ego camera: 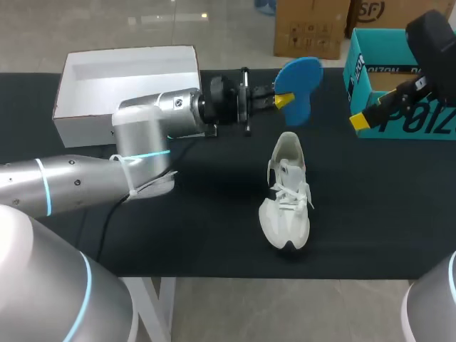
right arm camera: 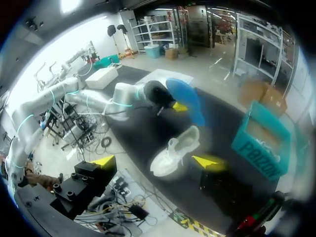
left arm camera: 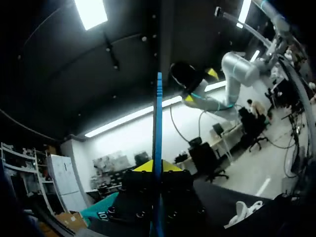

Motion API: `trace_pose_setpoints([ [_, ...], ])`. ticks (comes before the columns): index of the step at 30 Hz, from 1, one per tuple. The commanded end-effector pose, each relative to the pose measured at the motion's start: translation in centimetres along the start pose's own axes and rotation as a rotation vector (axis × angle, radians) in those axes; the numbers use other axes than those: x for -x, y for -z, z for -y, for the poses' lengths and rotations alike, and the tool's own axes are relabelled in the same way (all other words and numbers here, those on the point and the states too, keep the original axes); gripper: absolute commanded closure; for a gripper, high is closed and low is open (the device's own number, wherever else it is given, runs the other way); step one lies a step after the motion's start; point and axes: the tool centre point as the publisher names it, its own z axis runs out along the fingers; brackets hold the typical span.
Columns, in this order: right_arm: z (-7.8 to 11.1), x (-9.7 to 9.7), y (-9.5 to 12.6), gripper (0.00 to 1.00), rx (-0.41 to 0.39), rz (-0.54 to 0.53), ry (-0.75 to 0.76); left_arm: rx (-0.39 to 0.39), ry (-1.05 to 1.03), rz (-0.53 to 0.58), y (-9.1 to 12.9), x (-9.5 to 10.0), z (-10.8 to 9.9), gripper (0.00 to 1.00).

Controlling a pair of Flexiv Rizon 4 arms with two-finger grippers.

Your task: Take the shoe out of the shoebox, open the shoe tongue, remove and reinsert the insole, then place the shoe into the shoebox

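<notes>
Clamping insole (ego camera: 300, 77), left gripper (ego camera: 283, 100) horizontal.

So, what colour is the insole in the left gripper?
The insole is blue, best seen in the head view.

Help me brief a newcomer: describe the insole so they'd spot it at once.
On the black table, look between the white box and the teal box, beyond the white shoe. The insole is held above the table in the left gripper, the only flat, bright blue, foot-shaped piece.

Woven white cloth shoe (ego camera: 286, 198). Matt blue foam insole (ego camera: 300, 77). Matt black cloth table (ego camera: 370, 214). Smooth silvery metal left arm (ego camera: 142, 128).
</notes>
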Motion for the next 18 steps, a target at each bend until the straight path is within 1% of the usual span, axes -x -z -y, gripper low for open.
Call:
trace_pose_setpoints([
  [1, -0.3, 0.1, -0.2, 0.0, -0.006, -0.001, -0.002, -0.05, 0.935, 0.536, -0.1, -0.7, 0.9, 1.0],
  [2, -0.3, 0.1, -0.2, 0.0, -0.006, -0.001, -0.002, -0.042, 0.971, 0.554, -0.1, -0.8, 1.0, 1.0],
  [3, -0.3, 0.1, -0.2, 0.0, -0.006, -0.001, -0.002, -0.06, 0.984, 0.564, -0.1, -0.8, 1.1, 1.0],
  [5, -0.3, 0.1, -0.2, 0.0, -0.006, -0.001, -0.002, -0.078, 1.108, 0.615, 0.0, -0.7, 1.3, 1.0],
  [6, -0.3, 0.1, -0.2, 0.0, -0.006, -0.001, -0.002, -0.111, 1.137, 0.635, 0.1, -0.7, 1.5, 1.0],
  [7, -0.3, 0.1, -0.2, 0.0, -0.006, -0.001, -0.002, -0.122, 1.161, 0.661, 0.1, -0.5, 1.6, 1.0],
  [8, -0.3, 0.1, -0.2, 0.0, -0.006, -0.001, -0.002, -0.115, 1.189, 0.68, 0.2, -0.4, 1.7, 1.0],
  [9, -0.3, 0.1, -0.2, 0.0, -0.006, -0.001, -0.002, -0.14, 1.209, 0.713, 0.3, -0.2, 1.7, 1.0],
  [10, -0.3, 0.1, -0.2, 0.0, -0.006, -0.001, -0.002, -0.168, 1.211, 0.705, 0.3, 0.1, 1.9, 1.0],
  [18, -0.3, 0.1, -0.2, 0.0, -0.006, -0.001, -0.002, -0.168, 1.211, 0.705, 0.3, 0.1, 1.9, 1.0],
])
